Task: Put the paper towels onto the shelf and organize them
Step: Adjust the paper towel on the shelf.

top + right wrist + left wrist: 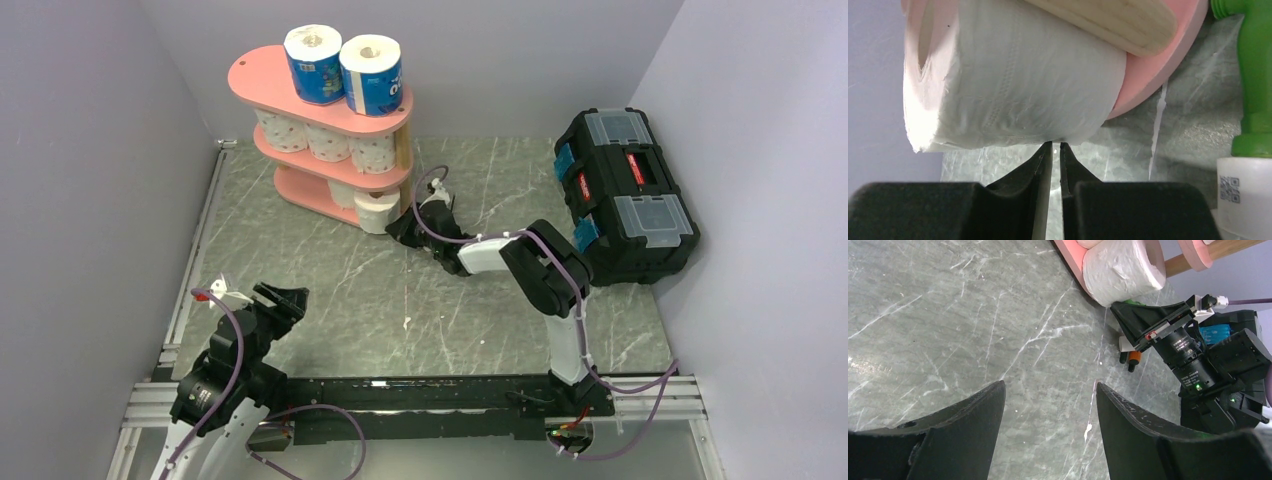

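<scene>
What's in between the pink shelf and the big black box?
The right pincer pokes in there, close by the shelf's lowest white roll. Toward the black box it's the rest of the right arm, over the table. The top view shows it.

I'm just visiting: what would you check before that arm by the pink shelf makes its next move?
1. Right gripper empty: ok, jaws nearly together, nothing between.
2. Plain white roll fully on the shelf's bottom board: not ok, it juts past the end.
3. Left gripper clear: ok, open, empty, away from the shelf.
4. Blue-wrapped rolls upright on top: ok.
5. Green-and-white tool clear of the right gripper: cannot tell.
</scene>
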